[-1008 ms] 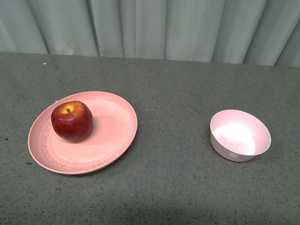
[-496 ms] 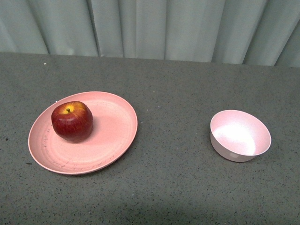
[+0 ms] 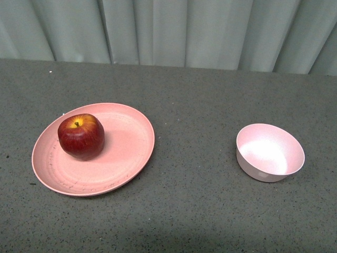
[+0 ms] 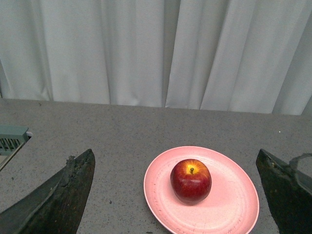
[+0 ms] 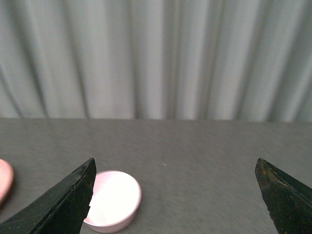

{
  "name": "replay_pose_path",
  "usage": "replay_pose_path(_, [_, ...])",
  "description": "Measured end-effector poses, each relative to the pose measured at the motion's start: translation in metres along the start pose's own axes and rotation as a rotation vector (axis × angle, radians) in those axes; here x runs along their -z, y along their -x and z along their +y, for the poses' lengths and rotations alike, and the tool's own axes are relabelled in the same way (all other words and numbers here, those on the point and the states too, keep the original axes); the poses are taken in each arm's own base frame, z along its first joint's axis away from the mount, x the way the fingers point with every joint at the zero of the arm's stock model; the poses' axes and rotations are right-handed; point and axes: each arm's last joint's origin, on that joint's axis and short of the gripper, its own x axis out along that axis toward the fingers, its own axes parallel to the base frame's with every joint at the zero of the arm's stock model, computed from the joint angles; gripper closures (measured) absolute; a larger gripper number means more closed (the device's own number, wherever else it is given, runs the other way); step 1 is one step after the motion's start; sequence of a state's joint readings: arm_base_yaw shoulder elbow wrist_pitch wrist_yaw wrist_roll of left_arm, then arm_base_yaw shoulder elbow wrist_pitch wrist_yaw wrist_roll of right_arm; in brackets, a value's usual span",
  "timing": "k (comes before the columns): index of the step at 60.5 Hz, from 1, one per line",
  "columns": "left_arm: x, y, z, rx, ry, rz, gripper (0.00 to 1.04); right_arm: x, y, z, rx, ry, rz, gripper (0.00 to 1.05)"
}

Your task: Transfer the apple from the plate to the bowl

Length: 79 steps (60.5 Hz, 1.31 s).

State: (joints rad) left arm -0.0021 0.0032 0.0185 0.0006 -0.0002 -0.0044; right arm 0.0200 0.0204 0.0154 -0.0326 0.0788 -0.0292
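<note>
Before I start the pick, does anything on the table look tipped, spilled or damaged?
Nothing stands out. The apple sits stem-up on the plate, the bowl stands upright and empty, apart from the plate, and nothing is spilled.

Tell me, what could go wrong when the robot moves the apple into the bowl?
The apple is round and smooth, so it might slip when squeezed or roll across the plate. The bowl is only slightly wider than the apple, so an off-centre drop might hit its rim and tip it.
</note>
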Motion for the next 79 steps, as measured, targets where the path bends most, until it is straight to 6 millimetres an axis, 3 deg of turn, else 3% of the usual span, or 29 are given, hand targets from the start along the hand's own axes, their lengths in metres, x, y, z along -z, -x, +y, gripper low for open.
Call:
replay_pose_path(4, [0.0,0.0,0.0,0.0,0.0,0.0,0.07,0.004,-0.006,-0.001,0.122,0.066,0.126,0.09])
replay_pose_path(11, [0.0,0.0,0.0,0.0,0.0,0.0,0.07,0.005,-0.021,0.002,0.052,0.086,0.21,0.09])
replay_pose_path(16, [0.0,0.0,0.0,0.0,0.0,0.0,0.07,-0.002,-0.043,0.008,-0.052,0.101,0.256,0.09])
replay_pose_path(21, [0.0,0.0,0.0,0.0,0.0,0.0,0.07,-0.006,-0.077,0.019,-0.156,0.137,0.334,0.09])
replay_pose_path(31, [0.0,0.0,0.0,0.0,0.0,0.0,0.07,0.013,-0.124,0.035,-0.258,0.22,0.499,0.09])
replay_pose_path(48, [0.0,0.0,0.0,0.0,0.0,0.0,0.07,0.043,-0.182,0.065,-0.402,0.293,0.69,0.09])
replay_pose_path(79, [0.0,0.0,0.0,0.0,0.0,0.0,0.07,0.083,-0.222,0.116,-0.539,0.375,0.843,0.09])
